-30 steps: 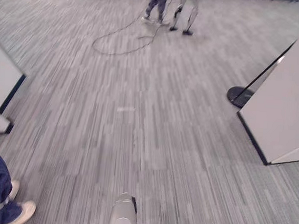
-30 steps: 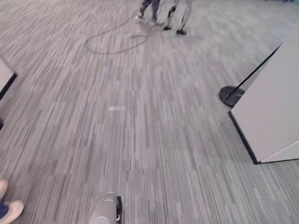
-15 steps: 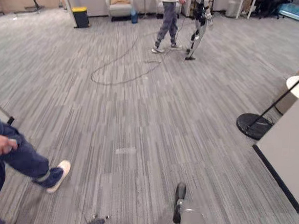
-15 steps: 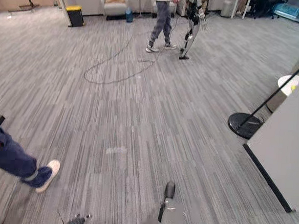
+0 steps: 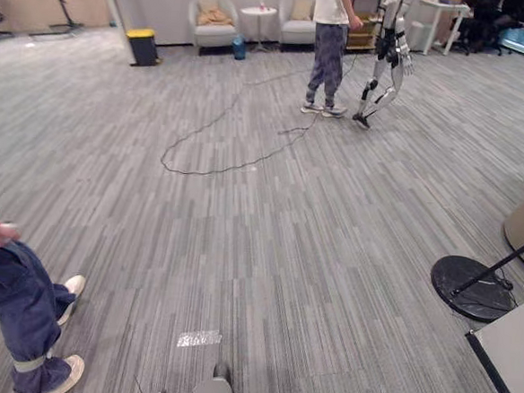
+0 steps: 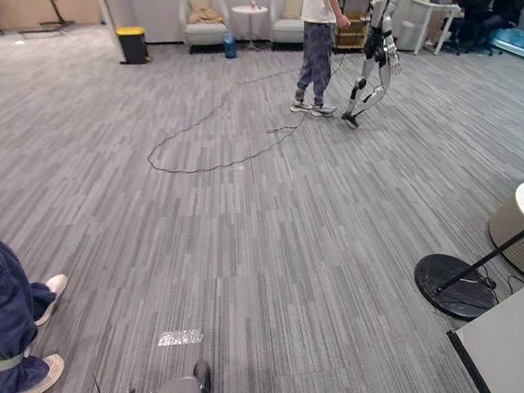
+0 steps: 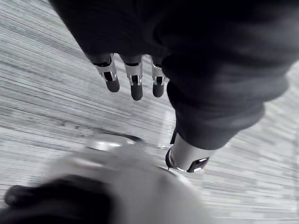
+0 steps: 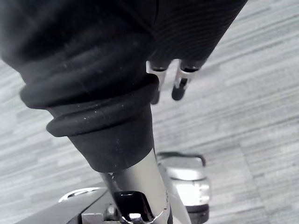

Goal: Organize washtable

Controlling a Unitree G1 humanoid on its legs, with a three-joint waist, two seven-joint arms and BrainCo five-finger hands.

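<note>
Fingers (image 7: 136, 86) of left hand (image 7: 196, 56) hang straight, empty; right hand (image 8: 117, 70) same. Grey striped carpet (image 5: 332, 219), tape scrap (image 5: 199, 339) near, black stand base (image 5: 470, 287) right, armchairs (image 5: 211, 27) by far wall.

Matt, dark, ribbed cover, rubbery-looking, over the back of the left hand (image 7: 136, 84); smooth silver fingers (image 7: 111, 74), metallic in look, dull dark tips. Same finish on the right hand (image 8: 181, 83). Beneath both hands, grey carpet (image 7: 42, 98): matt, streaked, short rough pile. Ahead of the left hand, a pale tape patch (image 5: 199, 338), slightly shiny. Far out past the right hand, a smooth black stand base (image 5: 471, 288) and a flat, matt, pale panel (image 5: 515, 367). Beyond the left hand, blue cloth trousers (image 5: 8, 291).
</note>
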